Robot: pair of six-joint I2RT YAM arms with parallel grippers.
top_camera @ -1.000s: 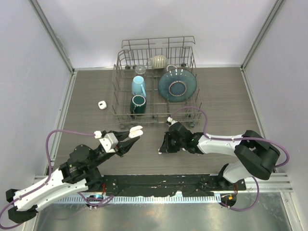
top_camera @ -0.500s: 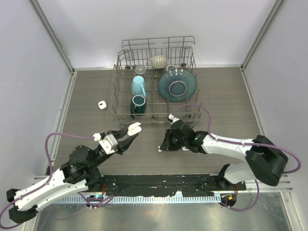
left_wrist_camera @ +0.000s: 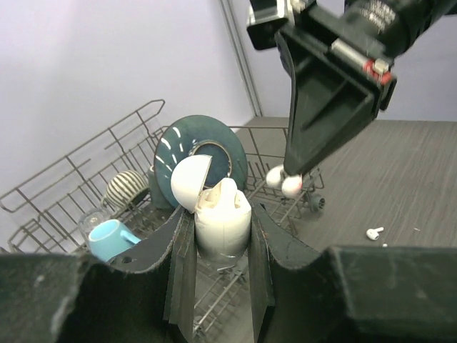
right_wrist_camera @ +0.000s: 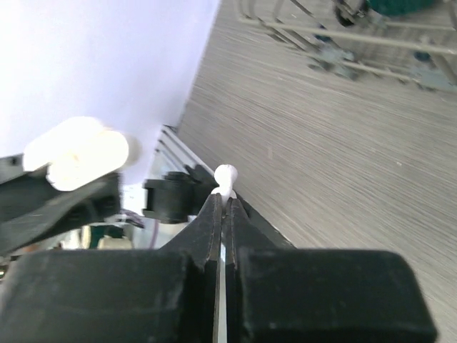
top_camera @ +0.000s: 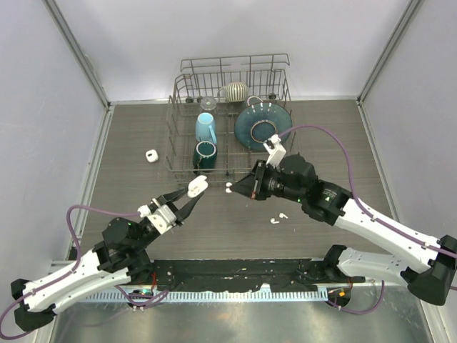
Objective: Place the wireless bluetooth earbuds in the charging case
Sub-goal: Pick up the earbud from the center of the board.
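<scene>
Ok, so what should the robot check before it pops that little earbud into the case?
1. Charging case gripped by the left gripper: ok.
2. Lid open: ok.
3. Earbud pinched in the right gripper: ok, its round end pokes out past the shut tips.
4. Earbud right over the case opening: not ok, it hangs beside the case, apart from it.
5. Free slot inside the case: cannot tell, something white stands up in it.
6. Spare earbuds in sight: ok, two lie on the table.
</scene>
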